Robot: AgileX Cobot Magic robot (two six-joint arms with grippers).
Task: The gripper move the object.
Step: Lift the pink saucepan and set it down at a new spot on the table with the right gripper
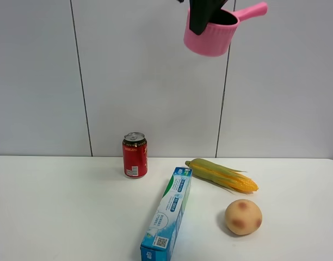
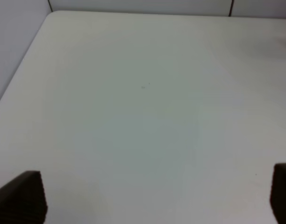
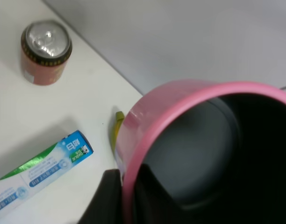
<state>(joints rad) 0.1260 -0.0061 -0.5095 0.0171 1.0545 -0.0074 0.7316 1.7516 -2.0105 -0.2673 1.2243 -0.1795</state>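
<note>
Pink plastic saucepan (image 1: 210, 39) looks light and stiff. The right hand (image 1: 198, 24) pinches its rim, high above the surface (image 1: 57, 209).

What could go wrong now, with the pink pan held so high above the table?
1. The right gripper pinches only the rim of the pink saucepan, which hangs tilted; it may slip and fall far.
2. Lowered straight down, it could hit the corn or the toothpaste box.

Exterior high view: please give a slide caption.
The right gripper holds the pink saucepan high above the soda can, toothpaste box, corn and potato.
</note>
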